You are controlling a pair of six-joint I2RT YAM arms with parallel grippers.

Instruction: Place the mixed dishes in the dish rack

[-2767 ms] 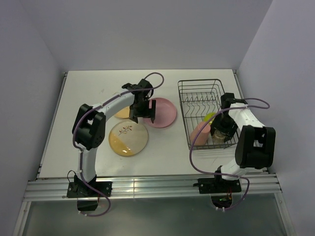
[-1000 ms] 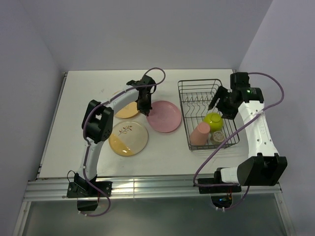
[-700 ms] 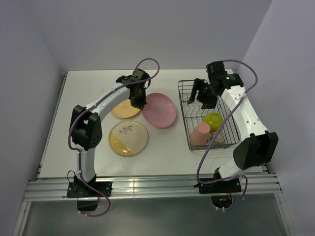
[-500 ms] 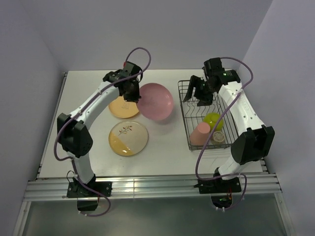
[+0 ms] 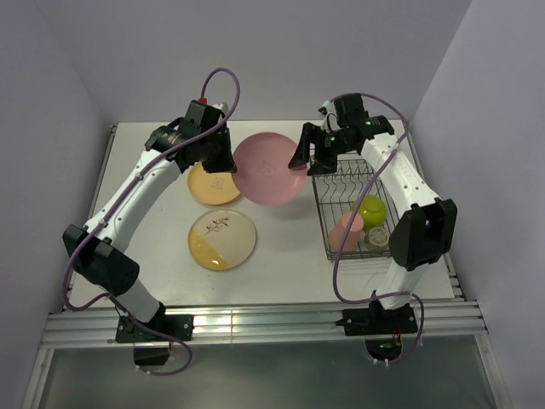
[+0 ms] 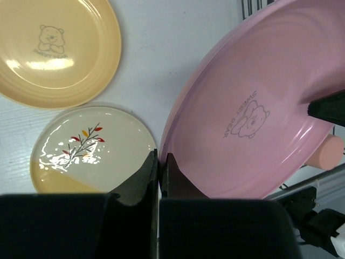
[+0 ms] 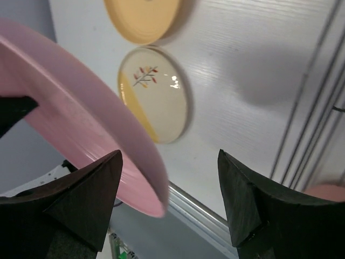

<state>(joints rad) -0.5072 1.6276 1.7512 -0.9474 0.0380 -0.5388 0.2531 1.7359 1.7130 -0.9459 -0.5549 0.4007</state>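
A: The surface?

B: A white table [image 5: 281, 264] with pale lilac walls [image 5: 255, 60] on three sides. The dark wire dish rack [image 5: 321, 215] sits towards its right edge. A strip of bare tabletop runs between the rack and the plates lying to its left.

A: Count the dishes.

B: Three plates, two bowls, one cup. The orange plate [image 5: 213, 185] and the cream-and-yellow twig-patterned plate [image 5: 222, 239] lie flat, just beside each other. The pink cup [image 5: 347, 232], lime-green bowl [image 5: 371, 210] and small speckled grey bowl [image 5: 377, 238] crowd the rack's near end.

A: And the third plate?

B: The pink plate [image 5: 268, 169] hangs tilted in the air, beside the rack's far-left corner in the top view. The left gripper [image 6: 160, 157], its arm stretched long from the near-left base, is clamped on the plate's rim. The right arm arches over the rack, and the right gripper [image 7: 170, 154] stands spread wide at the opposite rim. Whether it touches the plate, I can't tell.
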